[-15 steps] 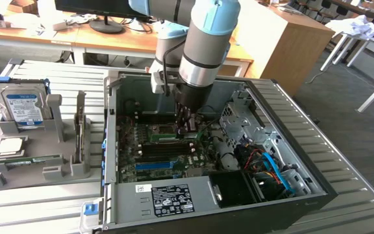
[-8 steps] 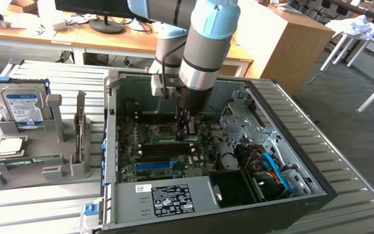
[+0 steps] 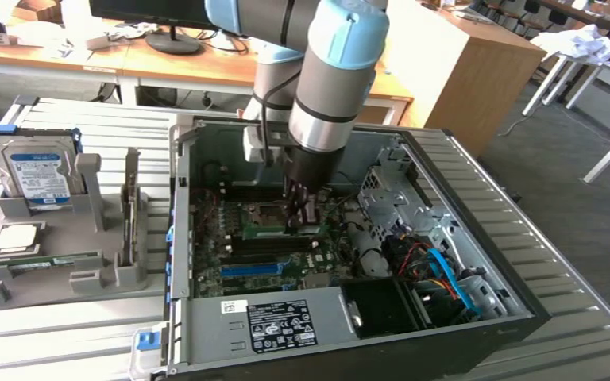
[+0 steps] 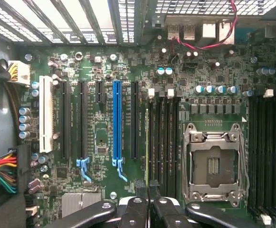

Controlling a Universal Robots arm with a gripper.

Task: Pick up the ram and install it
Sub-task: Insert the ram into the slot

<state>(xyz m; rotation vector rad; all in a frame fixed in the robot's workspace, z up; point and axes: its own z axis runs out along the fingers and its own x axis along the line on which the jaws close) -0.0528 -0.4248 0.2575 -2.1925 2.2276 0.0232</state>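
Ram point(image 4: 147, 142): I see it edge-on in the wrist view, a thin green strip standing upright in or just over one of the black memory slots point(image 4: 162, 142), between the blue slot point(image 4: 117, 118) and the processor socket point(image 4: 214, 164). Can't tell if it's fully seated. Its near end sits between the tool point(image 4: 147, 187) tips; tool is clenched on the ram, fingers point(image 4: 138, 185) nearly together w/ the board edge pinched between them.

Exterior view: tool point(image 3: 303, 216) is down inside the open computer case point(image 3: 517, 317), over the motherboard point(image 3: 273, 254) middle, next to the socket point(image 3: 263, 218). Arm point(image 3: 332, 87) comes straight down from above, grey w/ light blue joints. Ram itself shows there as a light green strip just below the tool tips.

Around it: power supply point(image 3: 279, 321) w/ black label at the case's near edge, blue cable point(image 3: 448, 278) and wire bundle toward the exterior view's right. Wrist view also has a white slot point(image 4: 46, 114) and a red wire point(image 4: 209, 45) near the rear ports.

Outside the case, exterior view's left: grey parts holder point(image 3: 83, 274) on the slatted metal table point(image 3: 570, 254), w/ a hard drive point(image 3: 38, 175) standing upright in it and a processor chip point(image 3: 17, 238) lying flat. Wooden desks point(image 3: 178, 71) behind.
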